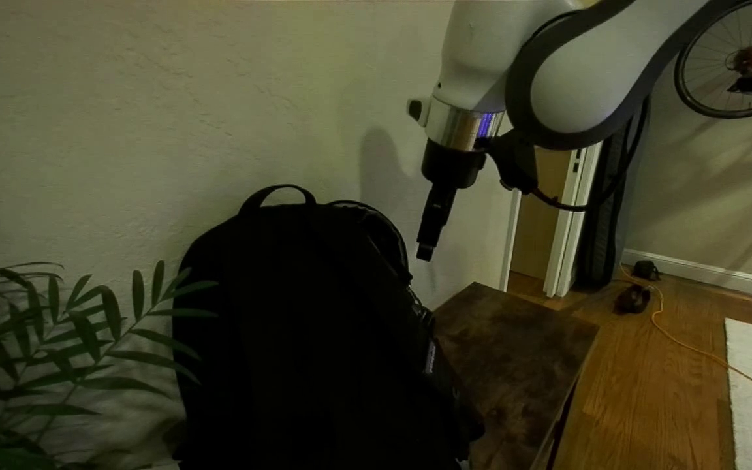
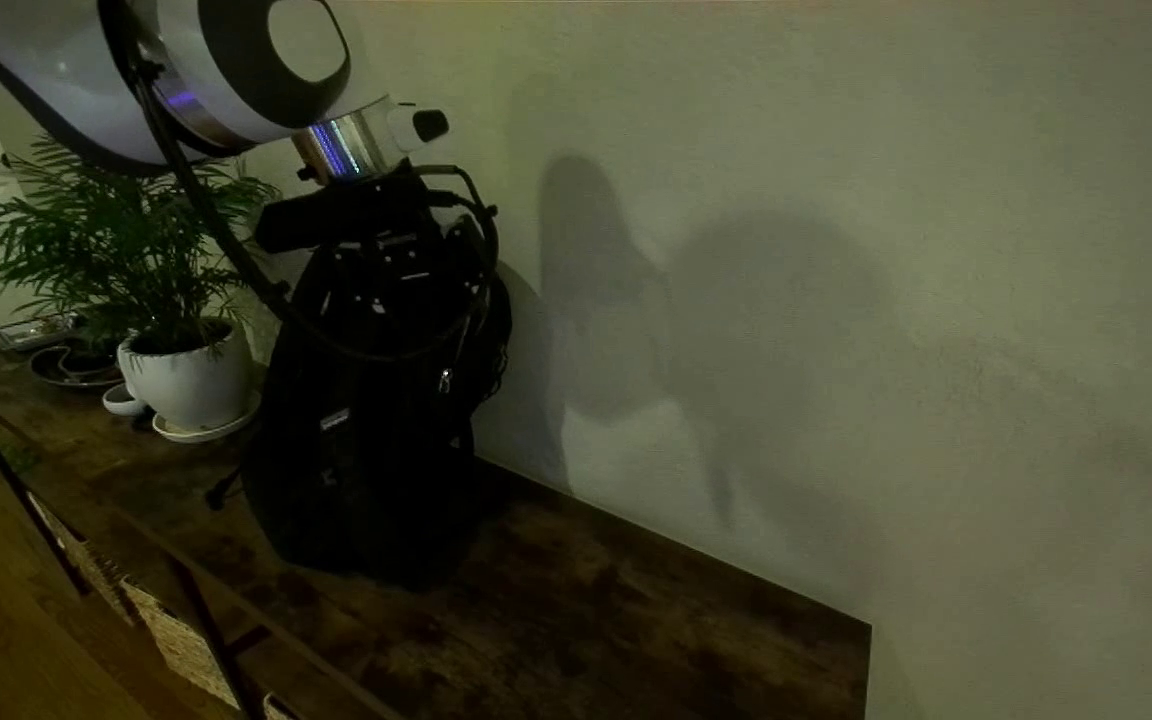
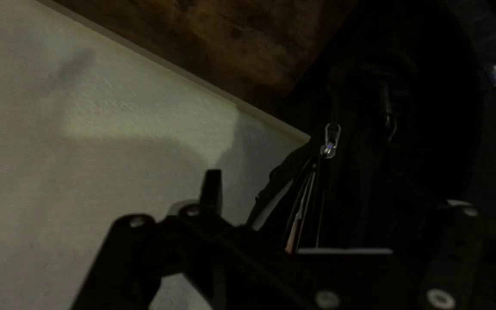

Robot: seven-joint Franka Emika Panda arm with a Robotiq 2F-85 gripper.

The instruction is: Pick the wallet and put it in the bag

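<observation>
Three views reached my station and none showed the wallet, so I noted its position as unconfirmed; most likely, in my judgement, it lay inside the bag point(image 1: 311, 339), out of sight. The gripper point(image 1: 425, 252) pointed down just beside the bag's upper edge, apart from it in an exterior view. Its fingers point(image 3: 212, 189) stood wide apart with nothing visible held, though the wrist view was black on black and a thin dark item there could have escaped me. The bag stood upright on a wooden bench point(image 2: 576, 620), its mouth point(image 3: 302, 193) gaping beyond a metal zip pull point(image 3: 328, 150).

I noted these risks. A wallet caught on the rim instead of seated deep could slide behind the bag or onto the bench at the slightest nudge to the fabric. The cable point(image 1: 565, 207) (slung in a loose loop under the arm point(image 1: 585, 85)) could snag the handle loop point(image 1: 278, 187) or zip pull during withdrawal and drag the bag over. Sideways travel ahead of lift risked hooking a finger in the mouth. Toppling away from the gripper, the bag could strike the potted plant point(image 2: 161, 290) beside it. I judged that a straight, slow rise was called for.
</observation>
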